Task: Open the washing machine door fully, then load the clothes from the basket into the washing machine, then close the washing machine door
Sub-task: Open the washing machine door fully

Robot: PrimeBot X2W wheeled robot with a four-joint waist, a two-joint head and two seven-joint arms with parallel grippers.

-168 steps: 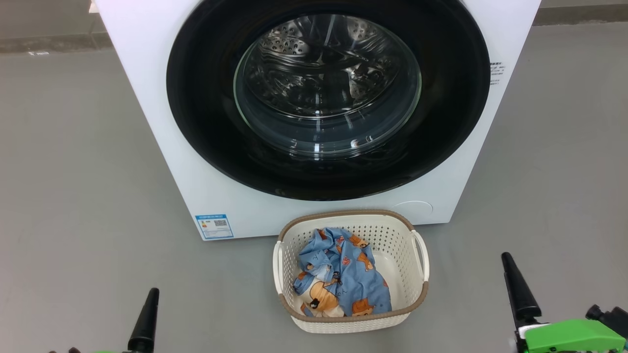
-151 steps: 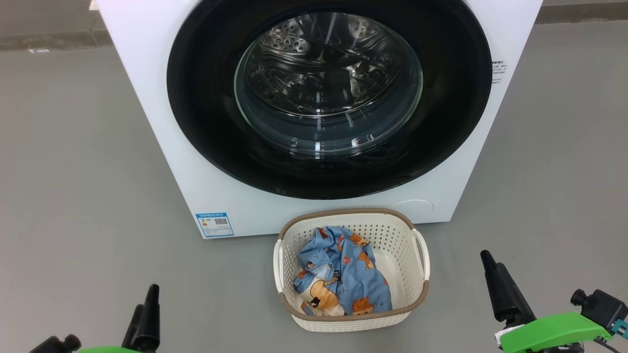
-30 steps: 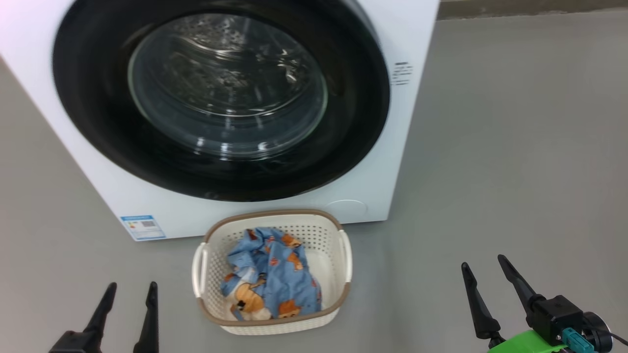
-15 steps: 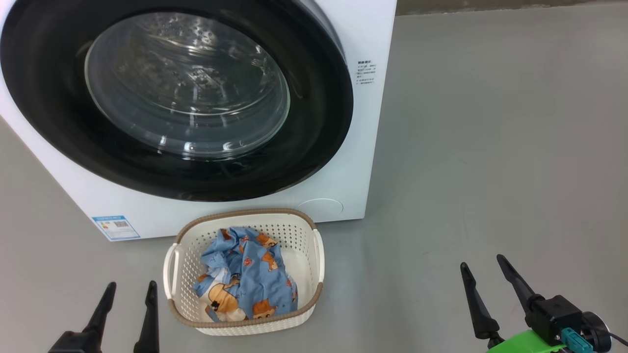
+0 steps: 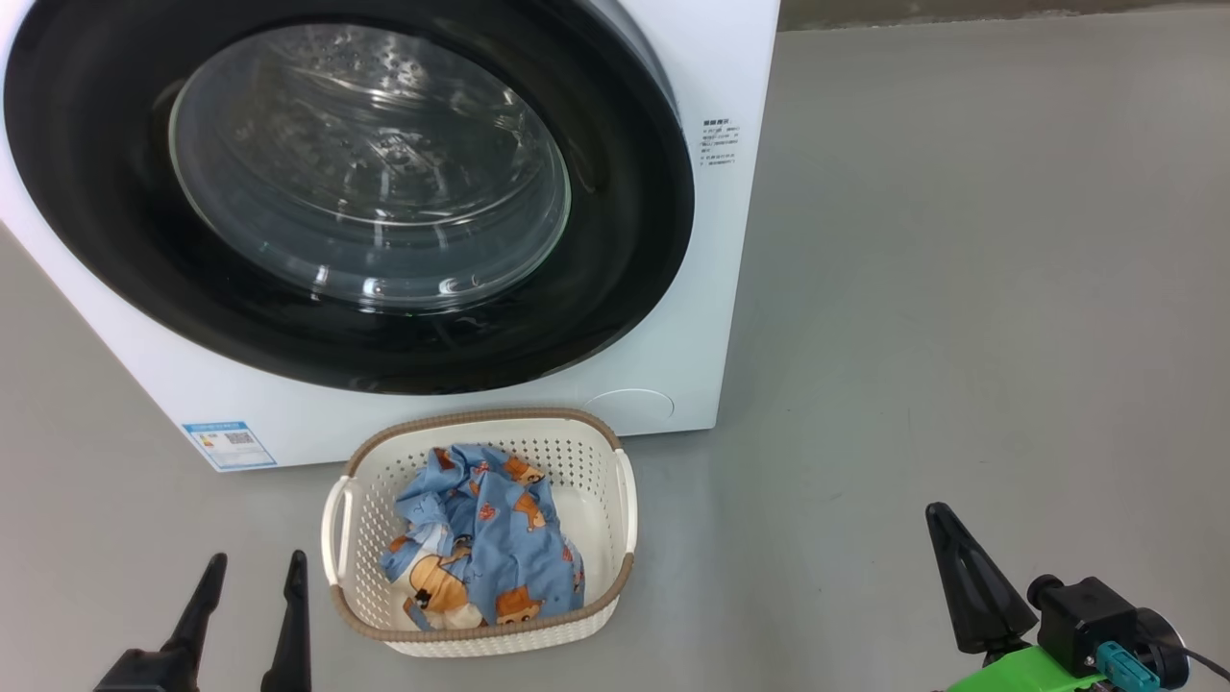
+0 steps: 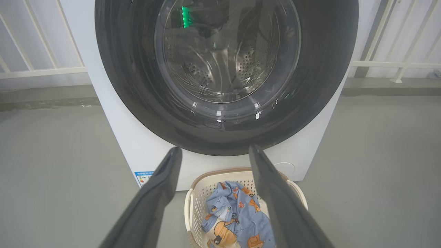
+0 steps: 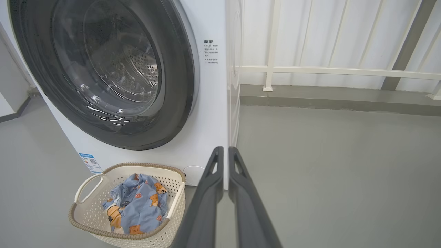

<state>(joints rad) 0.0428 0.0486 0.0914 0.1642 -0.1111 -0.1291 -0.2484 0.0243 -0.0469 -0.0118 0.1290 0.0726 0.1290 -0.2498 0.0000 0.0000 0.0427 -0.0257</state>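
Shut flat against the white washer: the round black door, far and left. Just in front of it on the grey floor, a cream basket with blue bear-print clothes inside. Near and left of the basket, the left pincer, spread wide, empty. Well right of basket and door, the right pincer, fingers pressed almost together on nothing. Added by the right wrist view: the washer's side panel and a white railing beyond.

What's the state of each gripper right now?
Left gripper: open, empty.
Right gripper: closed, fingers almost touching, holding nothing.
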